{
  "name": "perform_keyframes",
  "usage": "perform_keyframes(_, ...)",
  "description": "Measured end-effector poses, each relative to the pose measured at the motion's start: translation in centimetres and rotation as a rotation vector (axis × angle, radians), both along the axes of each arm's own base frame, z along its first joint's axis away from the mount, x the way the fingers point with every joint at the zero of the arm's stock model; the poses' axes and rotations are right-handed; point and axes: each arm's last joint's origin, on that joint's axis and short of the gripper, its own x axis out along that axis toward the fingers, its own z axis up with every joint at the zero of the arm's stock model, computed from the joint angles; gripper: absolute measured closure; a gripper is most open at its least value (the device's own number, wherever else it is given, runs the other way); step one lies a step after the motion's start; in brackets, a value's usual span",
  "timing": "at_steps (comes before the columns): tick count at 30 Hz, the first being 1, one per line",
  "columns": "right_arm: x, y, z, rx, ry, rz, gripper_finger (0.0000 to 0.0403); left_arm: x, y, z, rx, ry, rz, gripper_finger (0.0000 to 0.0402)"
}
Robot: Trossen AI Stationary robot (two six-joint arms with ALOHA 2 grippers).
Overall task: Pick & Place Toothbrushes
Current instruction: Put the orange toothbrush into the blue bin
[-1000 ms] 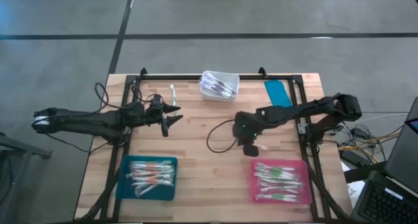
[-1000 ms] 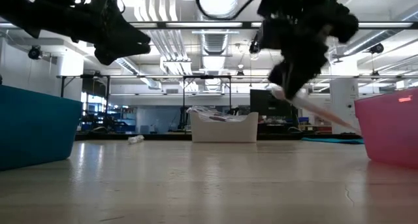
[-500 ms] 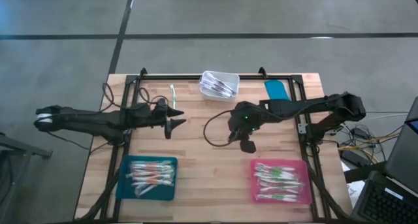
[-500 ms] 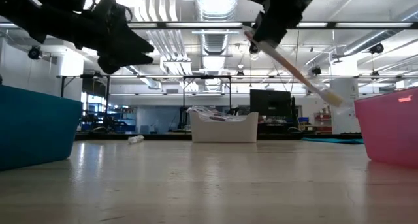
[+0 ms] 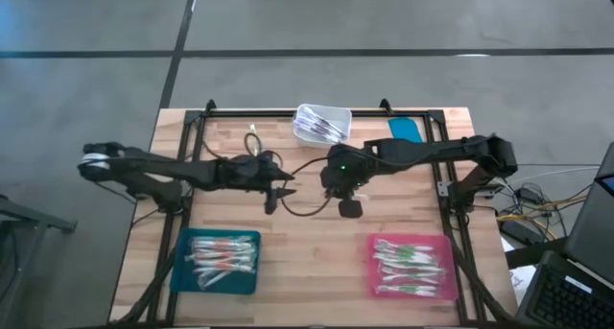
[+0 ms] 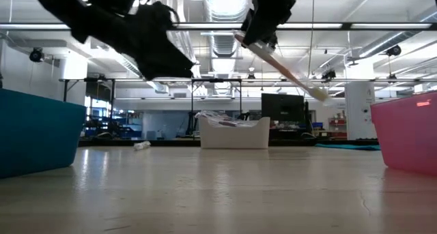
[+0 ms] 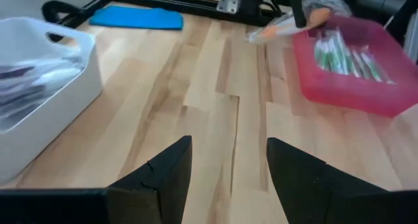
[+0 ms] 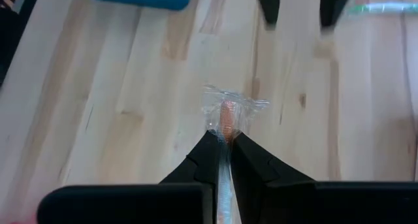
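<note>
Right pincer point(image 8: 222, 160) around wrapped toothbrush point(image 8: 226, 119)

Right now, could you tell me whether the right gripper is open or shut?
Shut: the right gripper pinches a wrapped toothbrush between its fingers.

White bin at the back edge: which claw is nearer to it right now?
Right. The right claw, shut on a wrapped toothbrush, sits just in front of the white bin; the open left claw is farther off to its front-left.
</note>
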Motion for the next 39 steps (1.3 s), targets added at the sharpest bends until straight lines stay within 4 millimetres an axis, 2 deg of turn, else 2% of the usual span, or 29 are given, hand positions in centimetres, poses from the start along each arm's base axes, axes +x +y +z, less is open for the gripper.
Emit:
perform_keyframes(12, 1.0, -0.1, 2.1, -0.075, -0.083, 0.014, 0.0385, 7.1, 0.1, 0.3, 0.088, 0.035, -0.047, 0.02)
perform_keyframes(16, 0.7, -0.1, 2.3, -0.085, -0.09, 0.018, 0.0385, 8.4, 0.1, 0.8, 0.124, 0.007, -0.062, 0.02)
perform_keyframes(20, 0.1, -0.1, 2.9, -0.09, -0.132, 0.023, 0.0385, 8.6, 0.0, 1.4, 0.145, -0.05, -0.074, 0.02)
perform_keyframes(29, -0.3, -0.1, 4.8, -0.096, -0.357, 0.025, 0.0385, 8.7, -0.5, 2.7, 0.195, -0.217, -0.131, 0.02)
perform_keyframes(39, -0.4, -0.1, 5.3, -0.096, -0.427, 0.023, 0.0385, 8.6, -0.7, 3.5, 0.23, -0.282, -0.139, 0.02)
